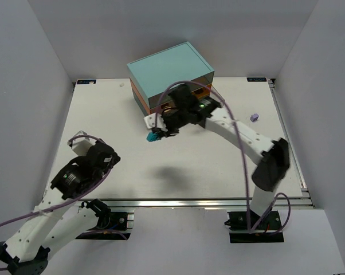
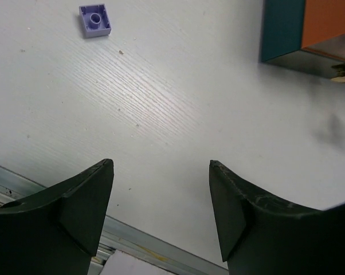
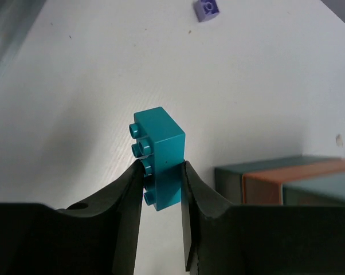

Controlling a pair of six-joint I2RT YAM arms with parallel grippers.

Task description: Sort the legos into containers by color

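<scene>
My right gripper [image 3: 163, 172] is shut on a cyan-blue brick [image 3: 160, 150], studs facing left, held above the white table. In the top view this gripper [image 1: 159, 133] and the brick [image 1: 155, 137] are just in front of the light-teal-topped chest [image 1: 171, 74], near its left front corner. The chest's teal and orange drawer fronts [image 3: 287, 179] show to the right of the brick. A lilac brick [image 1: 254, 117] lies on the table at the right; one also shows in the right wrist view [image 3: 207, 10]. My left gripper [image 2: 161, 166] is open and empty at the near left [image 1: 105, 156].
The left wrist view shows a lilac brick [image 2: 95, 20] on the table, teal and orange drawer fronts [image 2: 301, 26] with a tan knob [image 2: 342, 71], and the table's metal edge rail [image 2: 132, 243] below the fingers. White walls enclose the table.
</scene>
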